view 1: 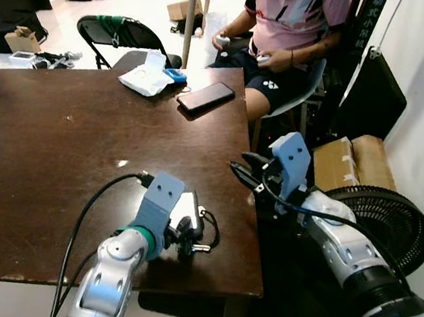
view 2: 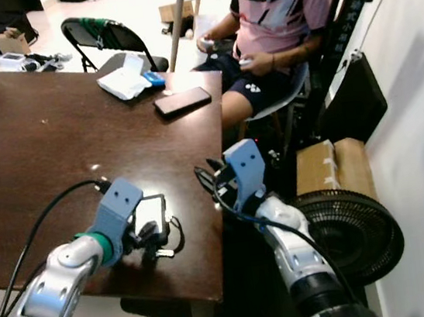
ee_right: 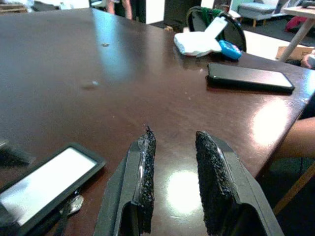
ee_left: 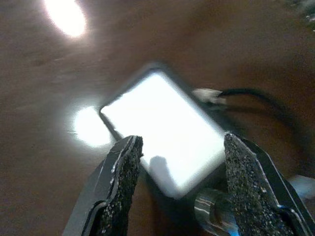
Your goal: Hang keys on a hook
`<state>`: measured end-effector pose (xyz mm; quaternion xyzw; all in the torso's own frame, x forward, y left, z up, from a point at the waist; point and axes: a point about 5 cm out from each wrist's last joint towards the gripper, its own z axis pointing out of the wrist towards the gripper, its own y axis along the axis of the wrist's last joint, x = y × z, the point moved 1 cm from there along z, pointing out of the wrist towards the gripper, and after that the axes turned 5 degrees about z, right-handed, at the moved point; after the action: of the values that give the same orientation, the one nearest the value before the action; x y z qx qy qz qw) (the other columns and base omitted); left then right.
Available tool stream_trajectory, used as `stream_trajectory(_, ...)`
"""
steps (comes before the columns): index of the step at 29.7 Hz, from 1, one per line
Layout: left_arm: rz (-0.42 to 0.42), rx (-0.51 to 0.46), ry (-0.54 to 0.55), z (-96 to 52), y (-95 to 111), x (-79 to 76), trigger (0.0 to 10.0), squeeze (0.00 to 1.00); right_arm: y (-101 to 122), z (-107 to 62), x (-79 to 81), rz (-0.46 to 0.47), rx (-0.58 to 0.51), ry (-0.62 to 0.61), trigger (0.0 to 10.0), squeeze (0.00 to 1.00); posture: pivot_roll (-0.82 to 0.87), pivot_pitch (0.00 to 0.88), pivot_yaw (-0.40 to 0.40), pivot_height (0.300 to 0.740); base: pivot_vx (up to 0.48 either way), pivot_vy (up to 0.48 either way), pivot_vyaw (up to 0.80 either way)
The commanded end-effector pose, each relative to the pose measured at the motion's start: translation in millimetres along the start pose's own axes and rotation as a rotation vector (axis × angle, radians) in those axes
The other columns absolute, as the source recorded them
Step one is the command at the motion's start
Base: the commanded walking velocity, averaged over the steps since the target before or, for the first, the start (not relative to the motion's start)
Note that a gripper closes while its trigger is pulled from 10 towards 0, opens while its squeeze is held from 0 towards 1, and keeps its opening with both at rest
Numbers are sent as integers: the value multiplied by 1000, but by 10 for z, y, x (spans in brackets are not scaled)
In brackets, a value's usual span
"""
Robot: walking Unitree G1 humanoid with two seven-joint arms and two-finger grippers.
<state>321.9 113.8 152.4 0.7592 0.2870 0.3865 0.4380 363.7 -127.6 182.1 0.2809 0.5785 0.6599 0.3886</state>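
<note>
Brown table (view 1: 54, 148) | left gripper (view 1: 182, 237) jaws spread over keys (view 1: 194, 227)

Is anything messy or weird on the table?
Nothing is spilled or broken. The keys lie near the table's front edge with a white card, and the left hand is open over them. No hook can be seen here, which is odd for hanging keys.

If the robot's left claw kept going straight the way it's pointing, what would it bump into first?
Most likely the white card holder on the key bunch: the open left gripper points straight at it, a finger on either side, though depth is uncertain.
</note>
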Motion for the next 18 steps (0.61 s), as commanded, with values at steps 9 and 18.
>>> stream_trajectory(9,-89,14,-45,-221,18,-20,10000,0,-20,-20,19,10,-3,7,10000,0,105,135,62,740,0,0,0)
stream_trajectory(18,-67,133,4,-246,-262,-16,9333,0,0,-23,16,9,-11,9,10000,0,93,126,61,740,0,0,0)
